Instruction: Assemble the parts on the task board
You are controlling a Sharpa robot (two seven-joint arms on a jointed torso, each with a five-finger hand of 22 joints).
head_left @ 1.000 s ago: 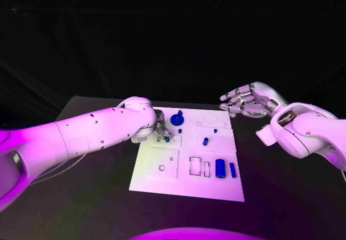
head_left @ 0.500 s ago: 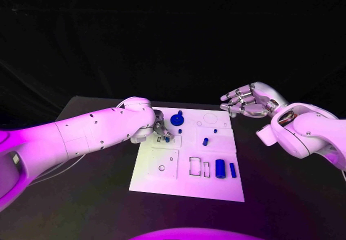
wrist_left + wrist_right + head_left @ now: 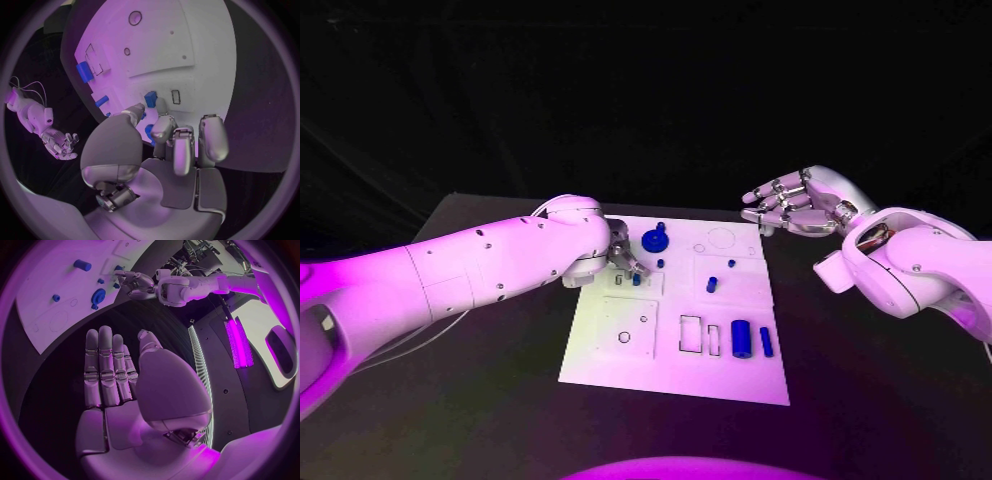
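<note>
Task board (image 3: 678,350), a white plate set in the middle of the black table (image 3: 488,400), was only partly assembled when these views were taken, by the look of it. Standing at its far end was a round blue part with a knob (image 3: 653,240), with a small blue peg (image 3: 711,283) nearer the centre. Two blue cylinders (image 3: 740,337) lay side by side on the board's near right area, just beside two outlined rectangular slots (image 3: 691,333) that showed no parts in them. A square panel with small holes (image 3: 627,327) sat to their left, also without blue pieces. Judging from this, most of the fitting was yet to be done.

Left hand (image 3: 625,262) was low over the board's far left area, its fingertips (image 3: 164,111) bent down close around a small blue part (image 3: 150,98) beside a narrow slot; whether that piece was pinched or merely touched could not be told. Right hand (image 3: 790,203) hung off the board's far right corner, well apart from the parts, its fingers slightly bent and close together, holding nothing.

No brand, label or legible writing could be made out on the board, the parts or the arms.
</note>
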